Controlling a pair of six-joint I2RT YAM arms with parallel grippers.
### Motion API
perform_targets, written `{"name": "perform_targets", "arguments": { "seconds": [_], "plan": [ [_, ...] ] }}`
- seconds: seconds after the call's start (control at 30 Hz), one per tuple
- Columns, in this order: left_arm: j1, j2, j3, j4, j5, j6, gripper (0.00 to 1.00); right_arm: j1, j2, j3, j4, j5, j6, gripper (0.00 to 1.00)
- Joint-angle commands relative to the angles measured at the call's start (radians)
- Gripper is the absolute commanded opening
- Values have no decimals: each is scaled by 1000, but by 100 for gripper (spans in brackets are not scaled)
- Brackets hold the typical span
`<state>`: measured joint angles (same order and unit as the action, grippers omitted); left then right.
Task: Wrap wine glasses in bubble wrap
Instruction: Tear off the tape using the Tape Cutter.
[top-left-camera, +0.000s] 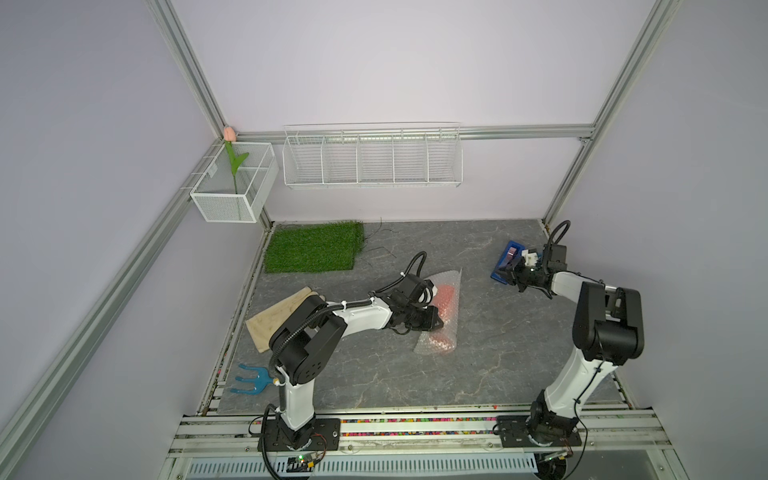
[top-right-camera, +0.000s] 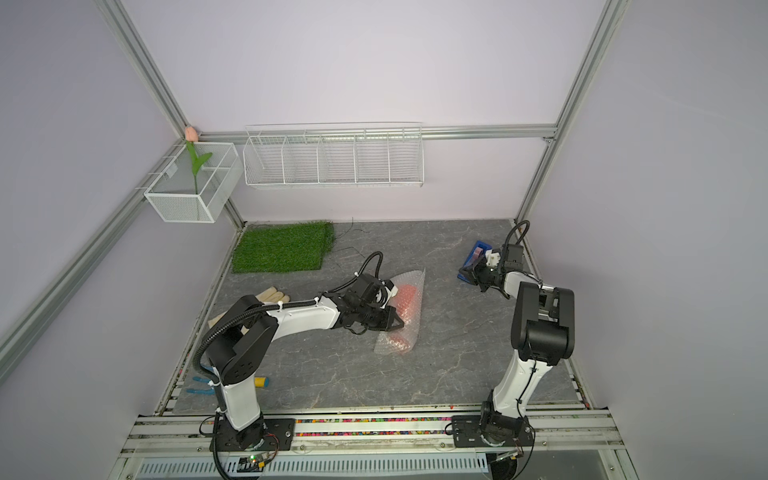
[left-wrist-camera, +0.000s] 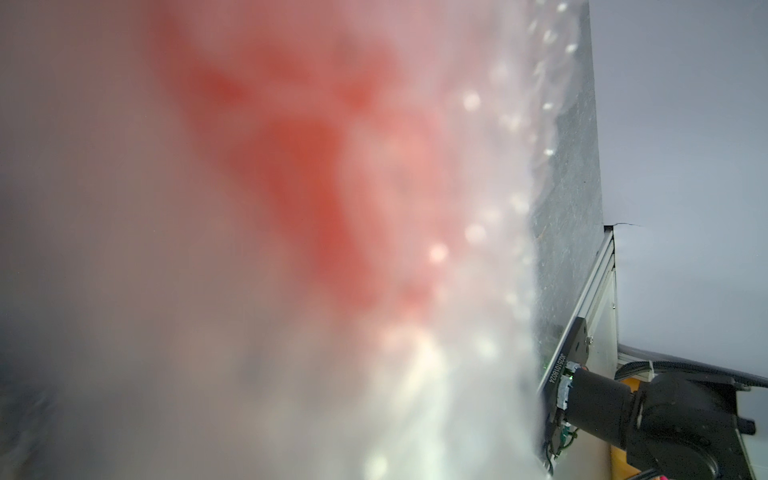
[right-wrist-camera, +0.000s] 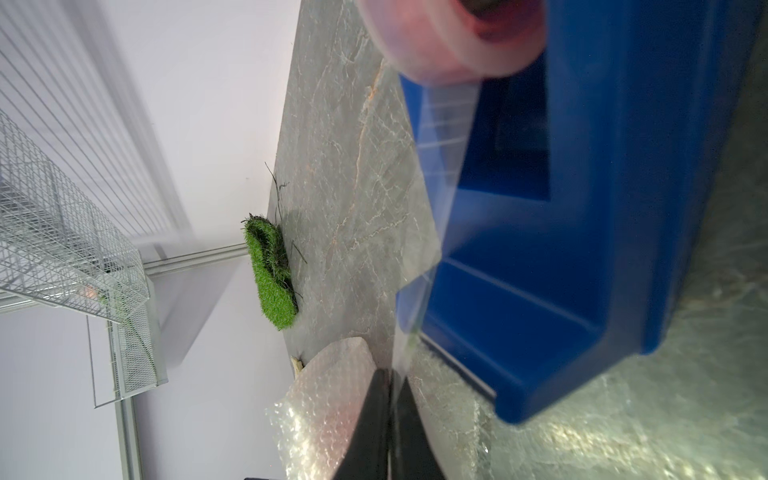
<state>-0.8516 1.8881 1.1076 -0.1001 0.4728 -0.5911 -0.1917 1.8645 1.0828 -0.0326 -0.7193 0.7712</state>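
Bubble wrap (clear, dimpled) — rolled around tapered red goblet.

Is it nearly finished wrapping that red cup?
Nearly. The red-orange plastic goblet already lies rolled inside the clear bubble wrap sheet. The left jaws hold the roll; the right jaws, closed, grip a clear tape strip at the blue plastic dispenser. Taping remains.

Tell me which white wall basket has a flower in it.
The small mesh box in the corner, holding the tulip; the long divided rack doesn't.
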Motion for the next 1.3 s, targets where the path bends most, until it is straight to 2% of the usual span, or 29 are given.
{"name": "perform_targets", "arguments": {
  "seconds": [0.0, 0.83, 1.07, 1.27],
  "plan": [
    [-2, 66, -45, -78, -45, 0, 13, 19, -24, -33, -35, -29, -35, 7],
    [-3, 60, -48, -79, -40, 4, 13, -8, 62, -69, -107, 121, -149, 7],
    [-2, 58, -46, -82, -40, 7, 13, 13, -12, -69, -68, 32, -181, 7],
    [-2, 51, -47, -89, -46, 14, 13, 126, -165, -57, -91, -94, -239, 7]
  ]
}}
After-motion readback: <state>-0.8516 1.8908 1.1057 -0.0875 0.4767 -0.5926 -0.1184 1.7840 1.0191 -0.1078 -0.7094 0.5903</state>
